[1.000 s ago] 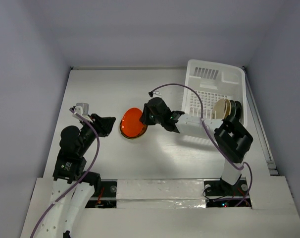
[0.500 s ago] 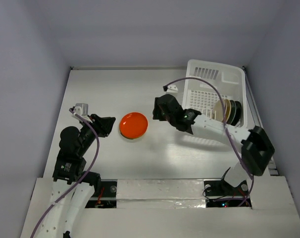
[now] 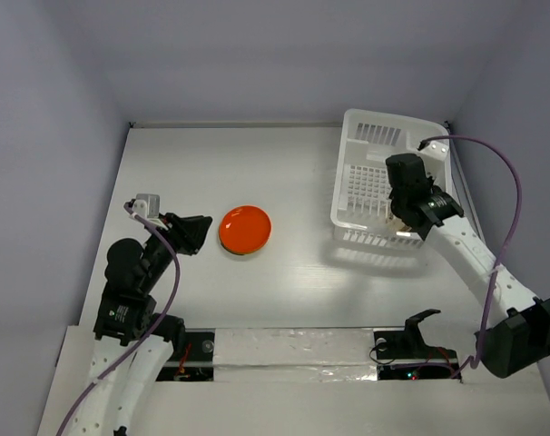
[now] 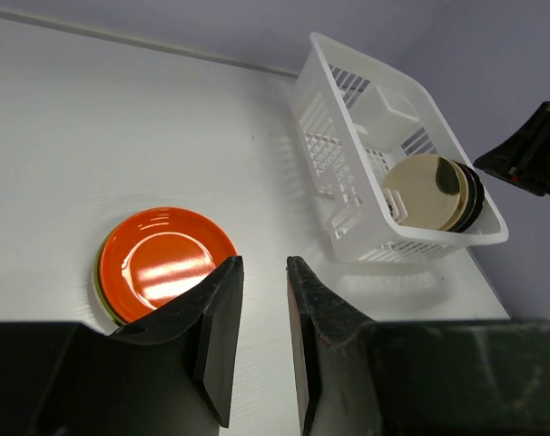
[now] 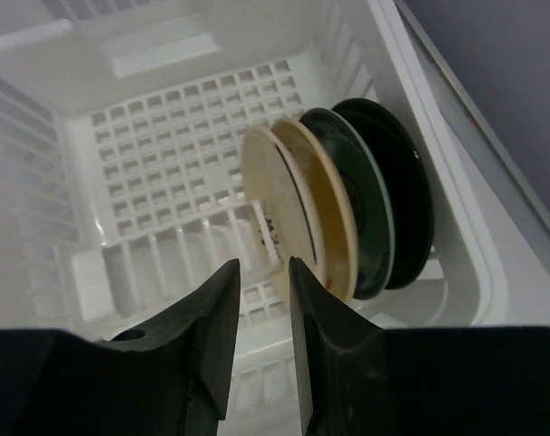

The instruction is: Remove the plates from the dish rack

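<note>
The white dish rack (image 3: pixel 388 182) sits at about 2 o'clock on the desk (image 3: pixel 302 272), close to the right edge. Inside it, along the wall towards 3 o'clock, four plates stand upright on edge in a tight row. There are two cream plates (image 5: pixel 284 218) on the inner side and two dark plates (image 5: pixel 393 204) behind them, next to the wall. The rest of the grid base is bare, and a small boxed compartment occupies the rack's 12 o'clock end. The right claw (image 5: pixel 261 268) hangs over the rack, pointing down into it. Its jaws are set to a narrow gap with nothing between them. Its tips are near the rim of the nearest cream plate, but whether they touch it cannot be told. Well away from the rack, at roughly 9 o'clock from it near the middle of the desk, an orange-red plate (image 3: pixel 246 228) lies flat, face up. It is stacked on a green plate (image 4: pixel 101 289), of which only a sliver of rim shows at the edge. The left claw (image 3: pixel 205 234) hovers just beside this stack on its 9 o'clock side and points towards it. Its jaws are also narrow, empty and clear of the plates.
</note>
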Available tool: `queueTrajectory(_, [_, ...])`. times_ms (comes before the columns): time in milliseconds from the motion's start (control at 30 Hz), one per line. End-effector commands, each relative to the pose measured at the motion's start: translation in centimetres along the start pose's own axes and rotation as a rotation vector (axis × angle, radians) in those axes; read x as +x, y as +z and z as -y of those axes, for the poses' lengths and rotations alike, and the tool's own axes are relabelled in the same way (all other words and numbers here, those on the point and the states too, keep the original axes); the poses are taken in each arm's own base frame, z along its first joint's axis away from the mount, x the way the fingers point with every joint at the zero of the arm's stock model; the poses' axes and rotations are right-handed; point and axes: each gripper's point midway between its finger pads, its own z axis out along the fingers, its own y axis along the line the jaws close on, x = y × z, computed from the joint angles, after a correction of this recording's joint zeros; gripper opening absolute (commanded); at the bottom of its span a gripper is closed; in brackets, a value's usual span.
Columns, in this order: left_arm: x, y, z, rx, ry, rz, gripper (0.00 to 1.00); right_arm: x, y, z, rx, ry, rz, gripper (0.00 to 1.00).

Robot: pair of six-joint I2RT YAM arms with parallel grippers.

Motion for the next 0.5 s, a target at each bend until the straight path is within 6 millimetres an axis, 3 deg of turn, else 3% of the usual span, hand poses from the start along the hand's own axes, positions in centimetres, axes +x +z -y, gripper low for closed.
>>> queueTrajectory(0, [-0.7, -0.3, 1.1, 0.042, 0.011, 0.033, 0.23, 0.9, 1.2, 2.7, 0.073, -0.082, -0.054, 0.36])
queueTrajectory(267, [-0.8, -0.7, 1.8, 0.064, 0.015, 0.039, 0.24, 2.3, 4.8, 3.4, 0.116, -0.108, -0.142, 0.35])
queueTrajectory(467, [-0.5, -0.8, 2.1, 0.079, 0.017, 0.031, 0.24, 3.3, 6.1, 2.0, 0.085, -0.113, -0.170, 0.33])
